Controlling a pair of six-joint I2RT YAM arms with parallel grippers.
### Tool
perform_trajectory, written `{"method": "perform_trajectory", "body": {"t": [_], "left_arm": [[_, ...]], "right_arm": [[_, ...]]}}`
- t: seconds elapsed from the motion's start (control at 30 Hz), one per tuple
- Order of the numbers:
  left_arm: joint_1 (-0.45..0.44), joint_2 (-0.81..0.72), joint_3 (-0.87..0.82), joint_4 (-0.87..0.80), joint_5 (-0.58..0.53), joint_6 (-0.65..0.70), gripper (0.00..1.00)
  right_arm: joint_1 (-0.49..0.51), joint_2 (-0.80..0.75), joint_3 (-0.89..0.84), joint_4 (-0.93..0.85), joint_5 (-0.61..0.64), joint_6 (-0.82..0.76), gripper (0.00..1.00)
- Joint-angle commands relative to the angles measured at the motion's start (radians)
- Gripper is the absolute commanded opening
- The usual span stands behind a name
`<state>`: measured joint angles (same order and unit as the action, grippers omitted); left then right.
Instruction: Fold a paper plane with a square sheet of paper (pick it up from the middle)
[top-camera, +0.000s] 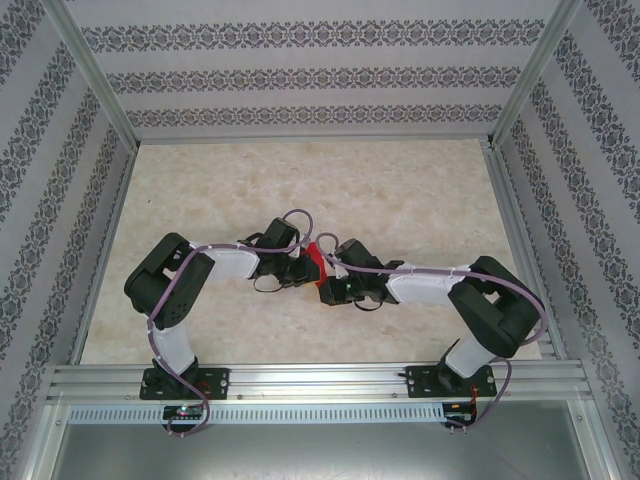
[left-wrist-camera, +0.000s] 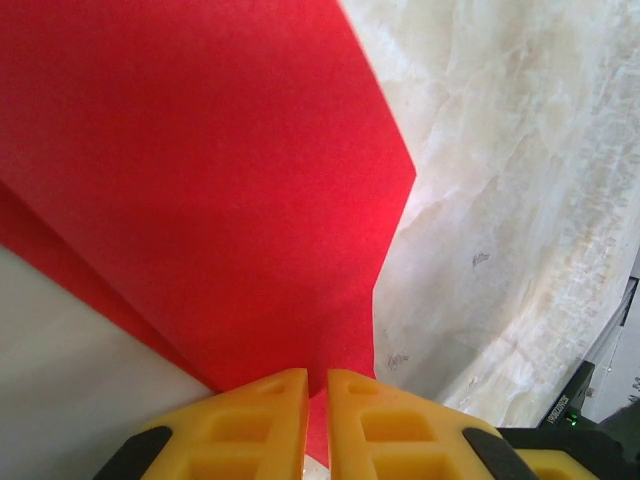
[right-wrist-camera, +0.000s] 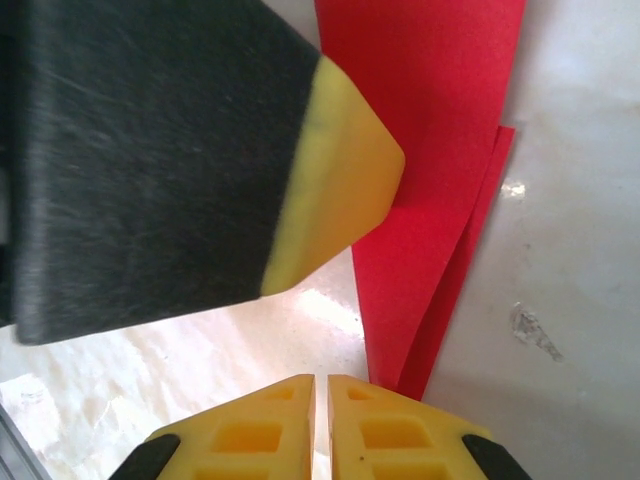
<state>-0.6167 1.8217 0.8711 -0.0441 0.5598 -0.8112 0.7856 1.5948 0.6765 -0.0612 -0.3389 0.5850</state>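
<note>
From above, both arm bases sit on the aluminium rail (top-camera: 320, 378) at the bottom of the frame. The arms bend inward and meet at the centre of the pale marbled surface (top-camera: 400, 190). There the left claw (top-camera: 297, 268) and the right claw (top-camera: 328, 282) stand just beside each other. The red sheet of paper (top-camera: 316, 261) shows as a small patch between them at mid-frame. Beyond them the surface runs up to the patterned walls (top-camera: 300, 80) at the top.

In the left wrist view, the left claw's yellow fingers (left-wrist-camera: 250, 425) lie along the bottom edge, clenched to a thin slit. The paper runs down into that slit, but it lies beneath the fingers, not in their grasp. From there the red spreads up over the left and centre of the frame. A second layer peeks out along a diagonal at lower left, and a blunt corner points toward the right.

In the right wrist view, the right claw's fingers (right-wrist-camera: 400, 435) at the bottom edge are pressed nearly together, with nothing red in the slit, so it is clenched on nothing. The sheet's narrow tip ends just beside the right-hand finger; whether they touch cannot be told. The paper widens toward the top of the frame, its two layers offset along the right edge. At upper left, the left claw's black body and yellow fingertip (right-wrist-camera: 340, 170) meet the paper's left edge.
</note>
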Motion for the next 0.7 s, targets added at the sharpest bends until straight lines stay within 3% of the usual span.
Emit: {"method": "perform_trajectory", "body": {"t": [0.0,0.67], "left_arm": [[-0.009,0.017,0.004,-0.048,-0.040,0.027,0.15],[-0.009,0.046,0.039,-0.121,-0.084,0.039,0.14]], "right_arm": [[0.006,0.032,0.017,0.045,-0.026,0.004,0.12],[0.001,-0.041,-0.031,-0.003,0.012,0.011,0.12]]}}
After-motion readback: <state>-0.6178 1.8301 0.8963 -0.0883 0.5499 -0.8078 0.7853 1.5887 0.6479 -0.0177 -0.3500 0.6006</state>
